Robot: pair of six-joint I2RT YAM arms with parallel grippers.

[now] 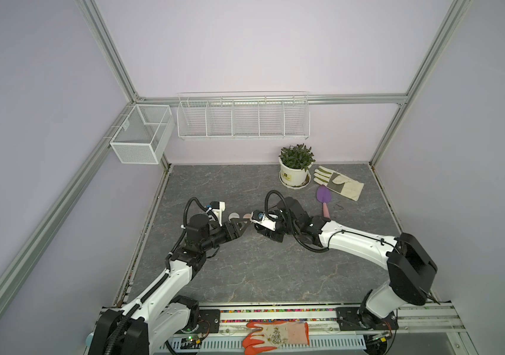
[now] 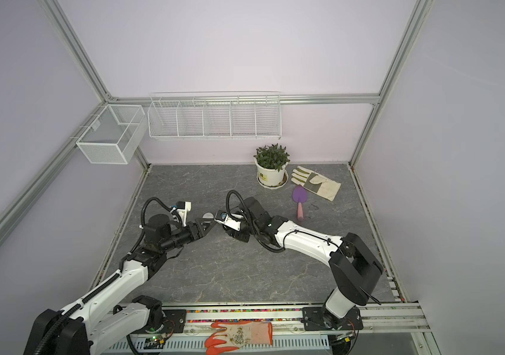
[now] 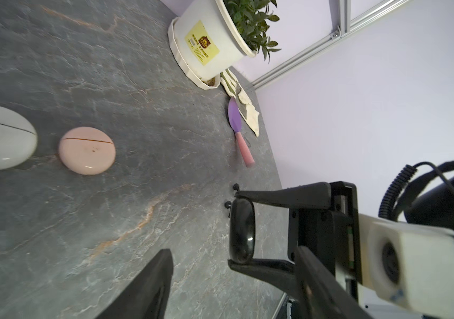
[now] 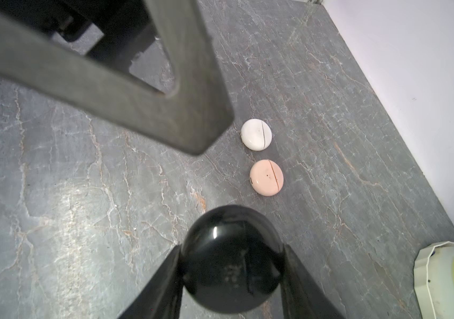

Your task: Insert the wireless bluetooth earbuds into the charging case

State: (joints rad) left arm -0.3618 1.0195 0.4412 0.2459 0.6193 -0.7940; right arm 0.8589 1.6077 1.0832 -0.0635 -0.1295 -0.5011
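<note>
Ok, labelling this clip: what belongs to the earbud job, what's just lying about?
Job: glossy black round case held by right gripper; two tiny black earbuds; closed white round case; pink round case.
Lying about: green plant in white pot; cream glove; purple trowel; orange glove.

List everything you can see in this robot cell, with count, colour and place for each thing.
black case: 1, black, gripped by right end effector
white case: 1, white, on table, shut
pink case: 1, pink, beside white case, shut
earbuds: 2 seen, black, on table near black case
plant: 1, green in white pot, back right
gloves: 2, cream right of plant, orange on front rail
trowel: 1, purple, pink handle, by cream glove
basket: 1, white mesh, hung back left
rack: 1, white wire, hung at back
table: 1, grey marble
left end effector: 1, black, open, facing black case
right end effector: 1, black, shut on black case
</note>
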